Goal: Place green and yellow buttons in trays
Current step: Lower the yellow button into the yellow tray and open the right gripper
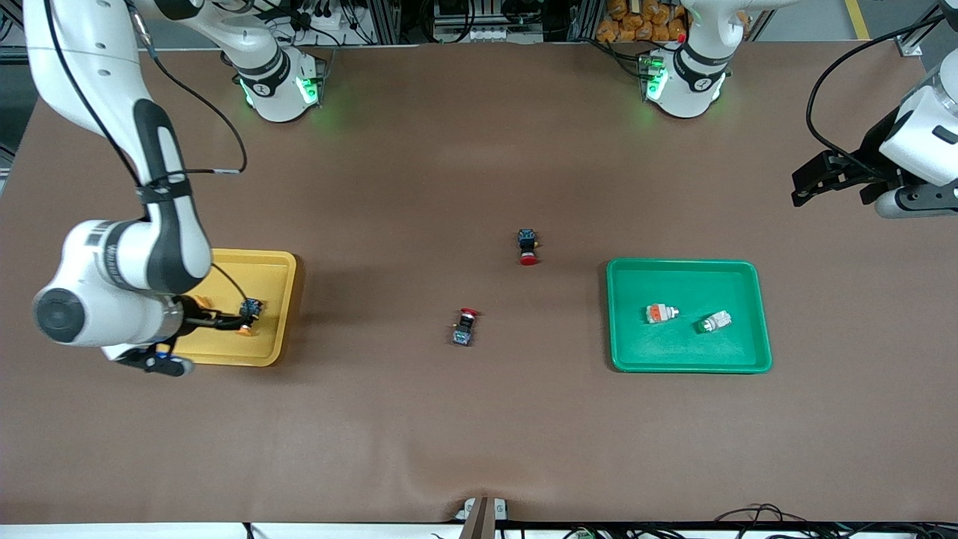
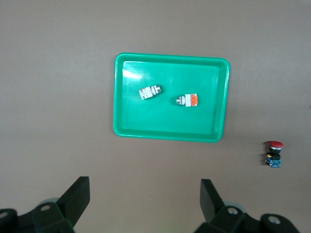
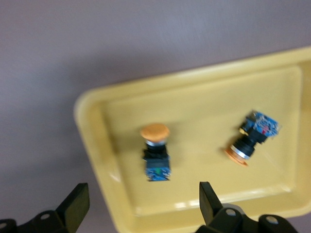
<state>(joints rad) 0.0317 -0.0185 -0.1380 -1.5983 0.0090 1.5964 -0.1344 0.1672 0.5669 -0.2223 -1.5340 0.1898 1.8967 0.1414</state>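
Front view: the green tray [image 1: 621, 314], toward the left arm's end, holds two white-bodied buttons [image 1: 661, 314]; the yellow tray [image 1: 281, 299] lies under the right gripper [image 1: 224, 323].

Left wrist view: the left gripper [image 2: 143, 204] waits, spread wide.

Right wrist view: the right gripper [image 3: 143, 206] gapes empty over two yellow-capped buttons [image 3: 155, 150]. They look light and rigid, so you'd pinch the dark body.

The right arm reached down from its base at eleven o'clock to nine o'clock, its wrist bent low, the right gripper [image 3: 141, 206] spread wide, nothing between its fingers. The left arm waited at three o'clock, its left gripper [image 2: 145, 201] likewise parted and empty.
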